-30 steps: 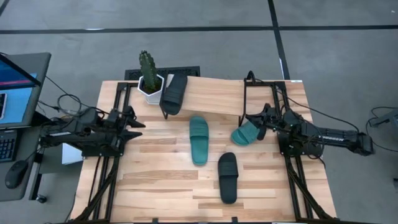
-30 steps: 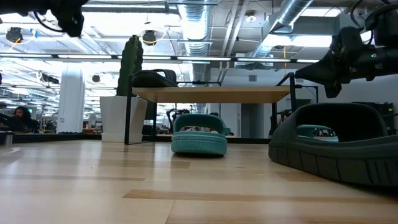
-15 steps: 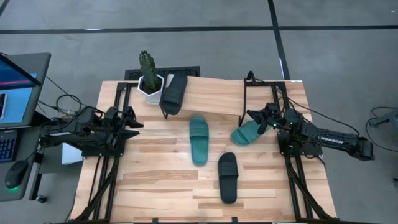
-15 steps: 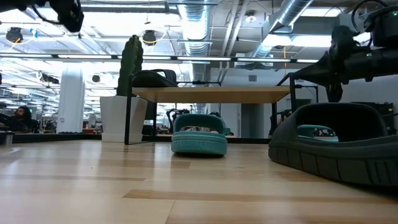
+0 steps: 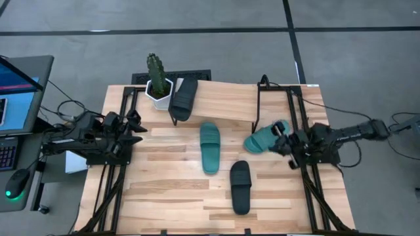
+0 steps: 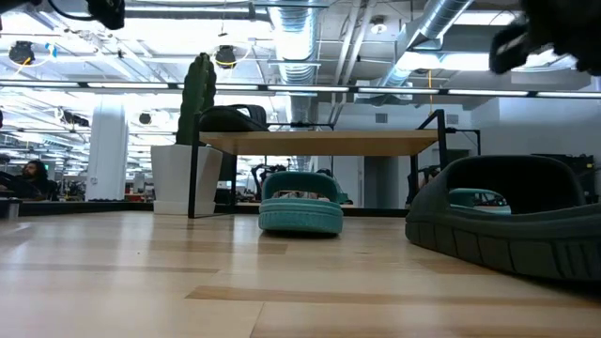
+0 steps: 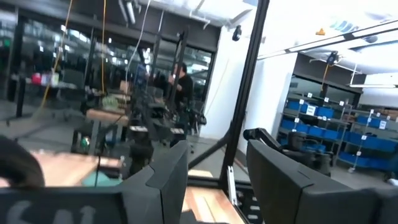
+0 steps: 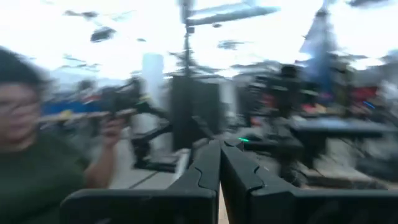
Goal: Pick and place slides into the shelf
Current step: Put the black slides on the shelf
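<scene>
A black slide (image 5: 184, 98) lies on the tilted wooden shelf (image 5: 226, 101) at its left end. A teal slide (image 5: 210, 147) lies sole-down on the mid table, and a black slide (image 5: 241, 187) lies nearer the front. A second teal slide (image 5: 262, 139) lies on the table by the shelf's right leg. My right gripper (image 5: 282, 143) is shut and empty, raised above the table just right of that slide; it also shows in its wrist view (image 8: 219, 162). My left gripper (image 5: 136, 128) is open and empty over the table's left edge, seen in its wrist view (image 7: 217, 186).
A cactus in a white pot (image 5: 157, 88) stands at the shelf's left end. The shelf's black frame legs (image 5: 257, 108) stand on the table. A laptop (image 5: 16, 92) sits off the table's left. A person (image 8: 31, 143) shows in the room beyond.
My right gripper has drawn away from the teal slide by the shelf's right leg, rising and going toward the table's near and right edges as the arm swings round. That slide stays lying on the table. My left gripper has risen a little.
</scene>
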Tool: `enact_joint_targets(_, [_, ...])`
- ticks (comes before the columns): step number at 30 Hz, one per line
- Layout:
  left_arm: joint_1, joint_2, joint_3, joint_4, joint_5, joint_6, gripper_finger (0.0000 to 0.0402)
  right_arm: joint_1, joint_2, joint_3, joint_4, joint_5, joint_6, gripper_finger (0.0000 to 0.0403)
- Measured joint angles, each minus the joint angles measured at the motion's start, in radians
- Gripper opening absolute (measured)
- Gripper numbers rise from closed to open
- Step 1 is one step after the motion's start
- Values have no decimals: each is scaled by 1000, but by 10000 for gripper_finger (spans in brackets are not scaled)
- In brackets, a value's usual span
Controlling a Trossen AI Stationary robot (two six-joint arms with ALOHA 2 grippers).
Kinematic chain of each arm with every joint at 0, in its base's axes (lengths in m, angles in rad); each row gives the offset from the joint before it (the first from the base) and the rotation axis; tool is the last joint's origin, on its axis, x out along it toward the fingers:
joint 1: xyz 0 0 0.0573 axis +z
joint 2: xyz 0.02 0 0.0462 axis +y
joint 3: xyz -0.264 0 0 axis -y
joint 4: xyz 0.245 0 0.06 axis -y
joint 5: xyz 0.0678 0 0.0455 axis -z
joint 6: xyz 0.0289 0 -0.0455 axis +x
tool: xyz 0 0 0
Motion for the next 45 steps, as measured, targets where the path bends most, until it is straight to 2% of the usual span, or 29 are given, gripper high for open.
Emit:
enact_joint_targets(6, [0, 0, 0, 31, -4, 89, 151, 297, 155, 57, 63, 175, -205, 0])
enact_joint_targets(8, [0, 0, 0, 42, -24, 112, 151, 374, 241, 113, 71, 220, -255, 0])
enact_joint_targets(12, [0, 0, 0, 58, -67, 144, 151, 475, 458, 252, 67, 242, -360, 0])
enact_joint_targets(15, [0, 0, 0, 61, -83, 150, 151, 513, 627, 383, 70, 241, -416, 0])
enact_joint_targets(20, [0, 0, 0, 63, -101, 162, 151, 542, 893, 602, 63, 242, -418, 0])
enact_joint_targets(25, [0, 0, 0, 64, -104, 167, 151, 535, 1127, 780, 54, 250, -242, 0])
enact_joint_targets(28, [0, 0, 0, 64, -104, 167, 151, 512, 1232, 870, 42, 362, -152, 0])
enact_joint_targets(31, [0, 0, 0, 64, -104, 166, 151, 485, 1297, 940, -17, 496, -151, 0])
enact_joint_targets(34, [0, 0, 0, 63, -104, 165, 151, 471, 1315, 971, -139, 574, -92, 0])
enact_joint_targets(37, [0, 0, 0, 58, -104, 160, 151, 462, 1307, 984, -274, 583, -21, 0])
enact_joint_targets(40, [0, 0, 0, 62, -103, 160, 151, 459, 1270, 983, -457, 583, -28, 0])
enact_joint_targets(43, [0, 0, 0, 90, -103, 159, 151, 450, 1217, 983, -684, 583, -30, 0])
enact_joint_targets(45, [0, 0, 0, 110, -103, 159, 151, 439, 1182, 983, -827, 583, 41, 0])
